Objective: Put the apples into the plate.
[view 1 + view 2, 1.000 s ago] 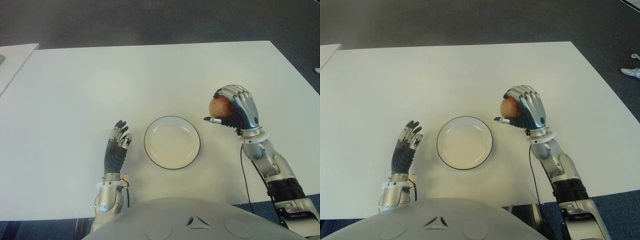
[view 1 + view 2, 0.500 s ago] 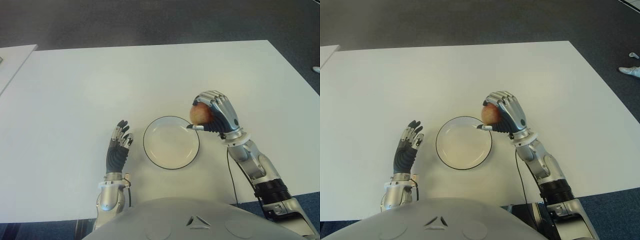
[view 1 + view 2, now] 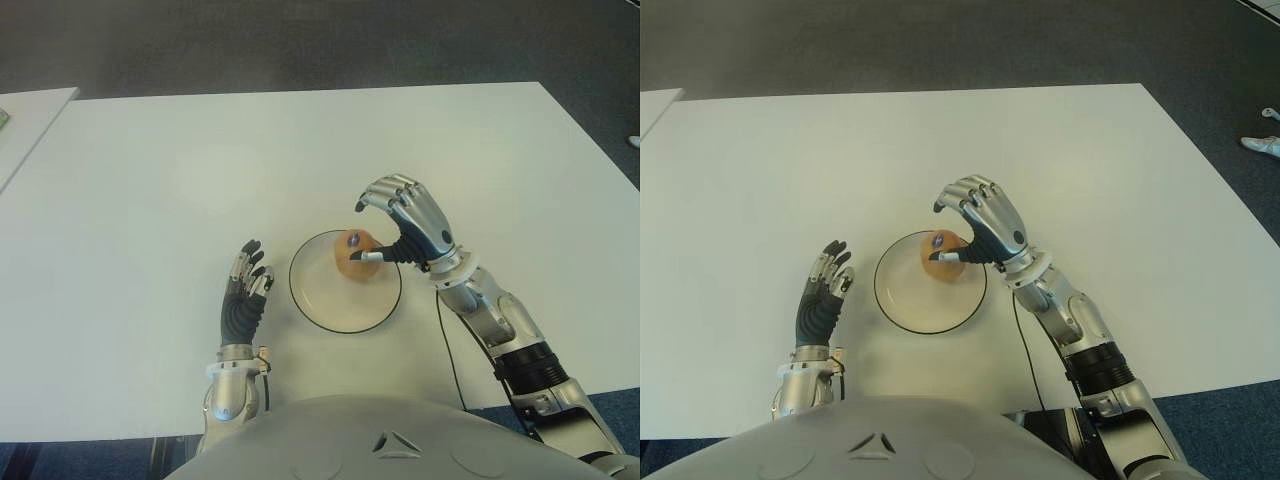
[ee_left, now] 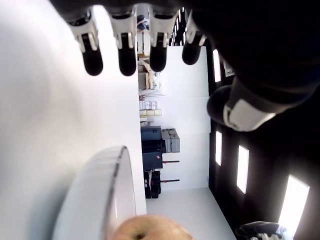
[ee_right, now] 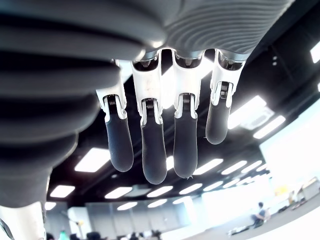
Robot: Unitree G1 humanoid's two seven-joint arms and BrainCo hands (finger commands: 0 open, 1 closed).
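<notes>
on white table (image 3: 150, 200), apple (image 3: 356, 256) sits in plate (image 3: 315, 305) beneath right hand (image 3: 408, 222), fingers (image 3: 378, 190) apart.

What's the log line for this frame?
apple: in plate | right hand: half-open, above plate's right edge | left hand: open, left of plate

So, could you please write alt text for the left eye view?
An apple sits in a white plate on a white table, the half-open right robot hand just above it. The left robot hand shows left of the plate, fingers open.
</notes>
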